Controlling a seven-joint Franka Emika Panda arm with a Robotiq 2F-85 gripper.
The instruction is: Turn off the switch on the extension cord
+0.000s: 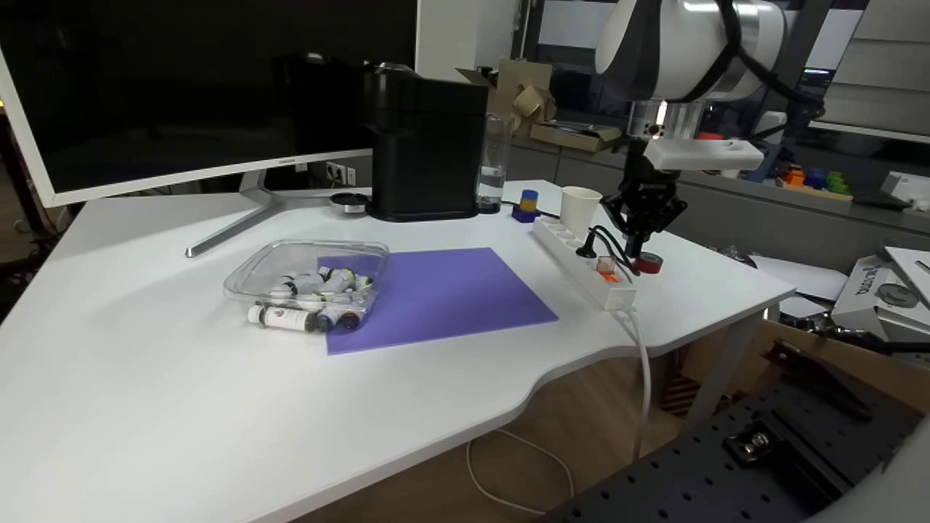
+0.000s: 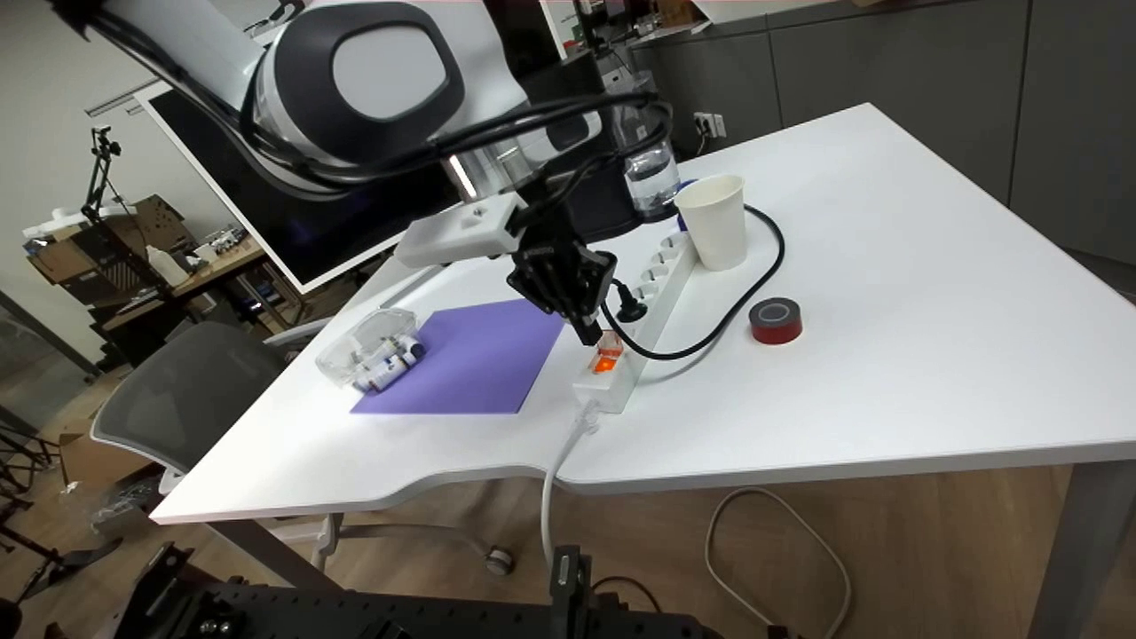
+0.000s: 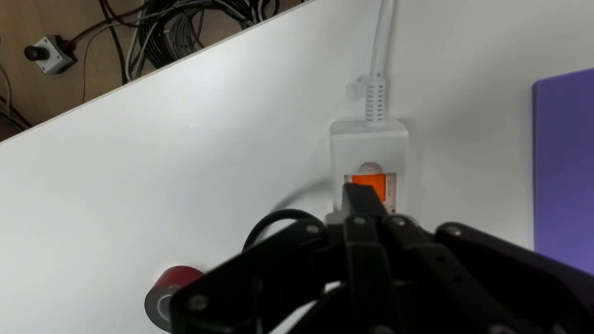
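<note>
The gripper (image 3: 364, 198), jaws clenched empty, is poised near the extension cord (image 3: 371, 148), whose orange-lit switch (image 3: 374, 179), about the fingertips' (image 3: 358, 199) 1 o'clock in the wrist view, apparently awaits turning off.

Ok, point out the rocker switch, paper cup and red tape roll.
Rocker switch (image 3: 370, 179): wrist view, orange face.
Paper cup (image 2: 715, 229): an exterior view, side wall.
Red tape roll (image 2: 777, 331): an exterior view, outer side.

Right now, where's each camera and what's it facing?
An exterior view: beside the table, facing toward the monitor; arm upper right.
An exterior view: past the table's edge, looking down at the power strip; arm upper left.
Wrist view: on the arm, facing down at the red switch; jaws at bottom.
Both exterior views share the white cup.
</note>
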